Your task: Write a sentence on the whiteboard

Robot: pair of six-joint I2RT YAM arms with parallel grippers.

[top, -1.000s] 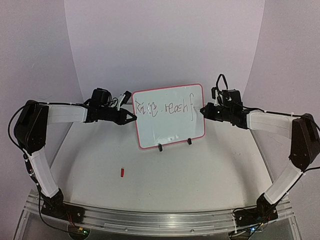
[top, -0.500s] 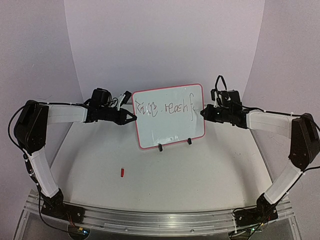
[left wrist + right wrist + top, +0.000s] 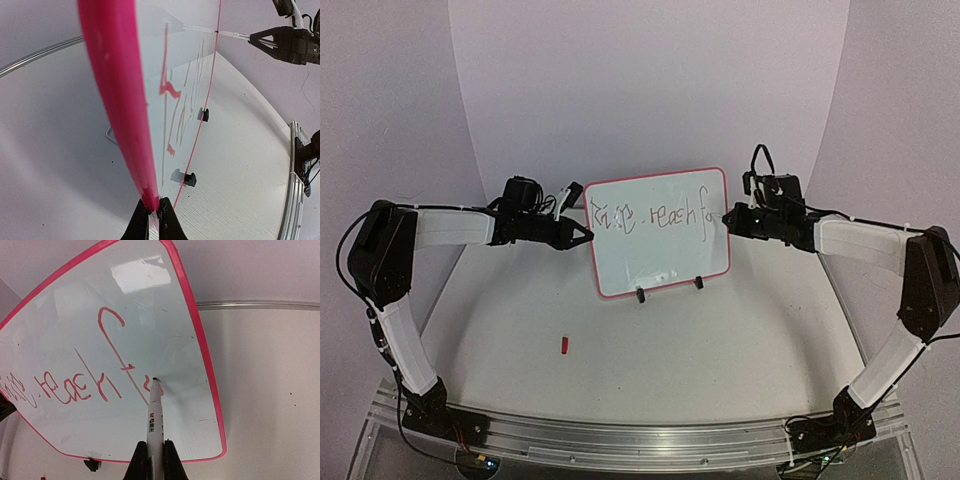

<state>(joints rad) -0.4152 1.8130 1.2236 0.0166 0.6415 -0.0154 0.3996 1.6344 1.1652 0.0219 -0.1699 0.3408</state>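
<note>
the whiteboard stands upright on its black feet mid-table, between your arms. your left gripper is pinched onto its left frame edge. your right gripper is clamped on a white marker, tip touching the board just right of the "f". the sentence runs along the top. a small red piece lies on the table, well apart from the board.

- Top camera: fixed high behind both arm bases, looking forward and down across the desk at the whiteboard from well back.
- Left wrist camera: very near, sighting over the left fingers along the whiteboard's edge, with the right fingers beyond.
- Right wrist camera: close, facing the whiteboard's front past its marker.
- Shared by all three: the whiteboard.
</note>
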